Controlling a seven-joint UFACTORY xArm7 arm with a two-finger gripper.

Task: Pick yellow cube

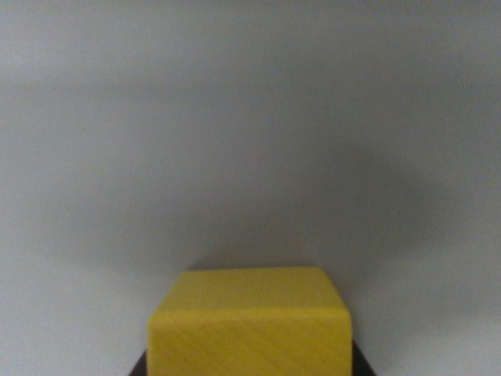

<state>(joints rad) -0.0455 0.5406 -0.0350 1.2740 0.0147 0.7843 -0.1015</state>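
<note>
One yellow cube [249, 325] low in frame, plain grey surface [250, 133] behind, softly shadowed, end effector state unclear.

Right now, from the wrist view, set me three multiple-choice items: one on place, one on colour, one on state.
1. Where does the cube sit in the wrist view?
A. top left
B. bottom centre
C. far right

2. What colour is the cube?
A. yellow
B. red
C. blue

3. What lies around the cube?
A. a pile of blocks
B. a plain grey surface
C. a tray wall

Answers: 1 B, it fills the lower middle, cut by the bottom edge. 2 A, all visible faces are yellow. 3 B, only bare grey shows above and beside it.
</note>
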